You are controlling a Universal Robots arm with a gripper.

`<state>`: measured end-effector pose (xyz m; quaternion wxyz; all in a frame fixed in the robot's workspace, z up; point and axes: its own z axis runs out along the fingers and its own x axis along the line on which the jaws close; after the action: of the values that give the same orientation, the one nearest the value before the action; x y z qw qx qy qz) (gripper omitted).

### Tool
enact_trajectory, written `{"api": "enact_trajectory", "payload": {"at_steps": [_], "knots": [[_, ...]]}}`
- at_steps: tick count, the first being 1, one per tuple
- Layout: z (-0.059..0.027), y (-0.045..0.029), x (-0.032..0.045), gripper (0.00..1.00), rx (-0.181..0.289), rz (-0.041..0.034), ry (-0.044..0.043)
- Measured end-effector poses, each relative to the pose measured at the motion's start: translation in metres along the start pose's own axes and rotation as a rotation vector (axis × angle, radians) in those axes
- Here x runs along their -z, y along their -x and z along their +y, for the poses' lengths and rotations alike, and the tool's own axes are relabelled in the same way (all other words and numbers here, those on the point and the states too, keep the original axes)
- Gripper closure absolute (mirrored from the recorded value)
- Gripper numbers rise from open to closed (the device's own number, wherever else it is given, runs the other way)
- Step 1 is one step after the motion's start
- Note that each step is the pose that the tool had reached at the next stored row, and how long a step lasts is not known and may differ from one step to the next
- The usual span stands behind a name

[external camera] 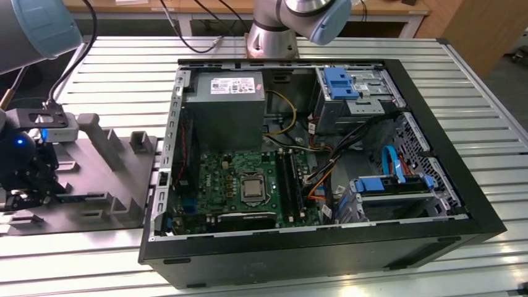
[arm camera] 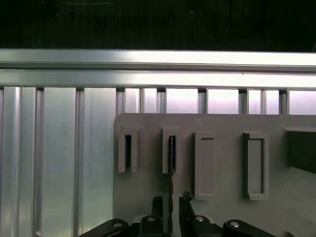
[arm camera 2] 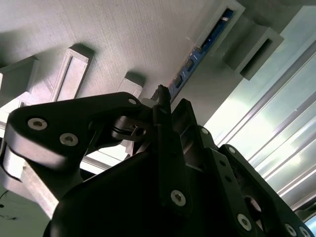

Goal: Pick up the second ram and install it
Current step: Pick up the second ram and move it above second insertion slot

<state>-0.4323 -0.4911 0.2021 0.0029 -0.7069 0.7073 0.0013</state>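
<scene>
The ram [arm camera: 171, 158] is a thin stick standing on edge in a slot of the grey holder plate [arm camera: 222, 212]. In the second wrist view its blue edge [arm camera 2: 200, 52] runs away from the fingers along the slot. My gripper [arm camera: 171, 205] straddles the stick's near end, one finger on each side, and is not shut on it [arm camera 2: 162, 98]. In the exterior view the gripper [external camera: 21, 195] sits low over the grey holder plate [external camera: 115, 161] at that view's far left. The open computer case [external camera: 412, 241] with its green motherboard [external camera: 239, 179] lies to the right of it.
The holder plate carries several raised slot blocks [arm camera: 256, 165] and rests on a ribbed aluminium table [arm camera: 59, 163]. Inside the case are a power supply [external camera: 222, 111], drive cages with blue clips [external camera: 342, 83] and loose cables [external camera: 330, 167]. The arm's base [external camera: 272, 37] stands behind the case.
</scene>
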Motion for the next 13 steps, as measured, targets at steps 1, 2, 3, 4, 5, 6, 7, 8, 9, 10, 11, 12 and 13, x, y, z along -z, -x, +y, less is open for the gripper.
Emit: {"api": "enact_trajectory", "payload": {"at_steps": [1,2,3,4,5,6,7,8,9,10,11,12,13], "knots": [[0.0,0.0,0.0001,0.73,0.0,0.0001,0.0001],[-0.0001,0.0,0.0001,0.73,0.0,0.0,0.0],[-0.0001,0.0,0.0,0.73,0.0,0.0,0.0],[-0.0001,0.0,0.0,0.73,0.0,0.0,0.0],[-0.0002,0.0,0.0,0.74,0.0,0.0,0.0],[-0.0002,0.0,0.0,0.74,0.0,0.0,0.0],[-0.0002,0.0,0.0,0.74,0.0,0.0,0.0],[-0.0002,0.0,0.0,0.81,0.0,0.0,0.0],[-0.0003,0.0,0.0,0.81,0.0,0.0,0.0],[-0.0003,0.0,0.0,0.81,0.0,0.0002,0.0001],[-0.0003,0.0,-0.0002,0.81,0.001,0.0003,0.0002],[-0.0003,0.0,-0.0006,0.81,0.002,0.0003,0.0007],[-0.0003,0.0,-0.0008,0.81,0.004,0.0004,0.0021]]}}
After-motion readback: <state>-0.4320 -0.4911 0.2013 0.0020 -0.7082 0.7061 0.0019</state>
